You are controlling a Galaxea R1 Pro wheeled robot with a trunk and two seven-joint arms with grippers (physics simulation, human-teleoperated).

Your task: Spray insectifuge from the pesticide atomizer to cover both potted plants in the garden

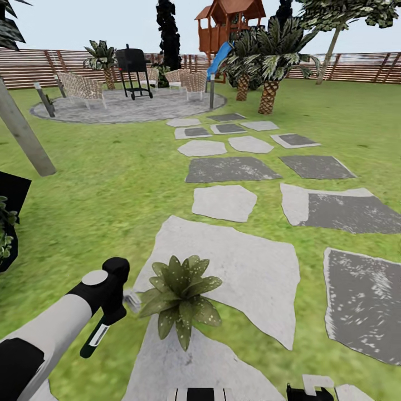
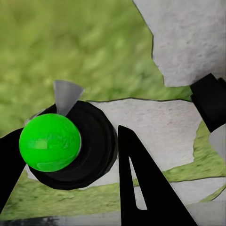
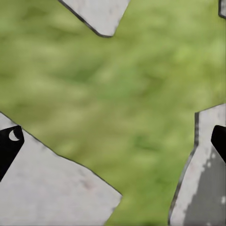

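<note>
One potted plant (image 1: 179,301), a low rosette of pointed green leaves, sits on a pale stepping stone (image 1: 250,267) just ahead of me. My left gripper (image 1: 114,312) hangs close beside the plant and is shut on the pesticide atomizer. The atomizer's grey nozzle (image 1: 132,301) pokes out toward the leaves. In the left wrist view the atomizer (image 2: 89,146) is a round black body with a bright green ball (image 2: 50,142) and a grey cone (image 2: 66,94), sitting inside the left gripper (image 2: 66,141). My right gripper (image 3: 113,143) is open over grass and stone edges.
Grey stepping stones (image 1: 231,169) lead across the lawn to a round paved patio (image 1: 128,106) with wicker chairs and a black grill (image 1: 132,69). Palms (image 1: 270,67), a wooden playhouse and a slatted fence stand behind. A tilted post (image 1: 25,136) and a dark shrub (image 1: 5,228) are on the left.
</note>
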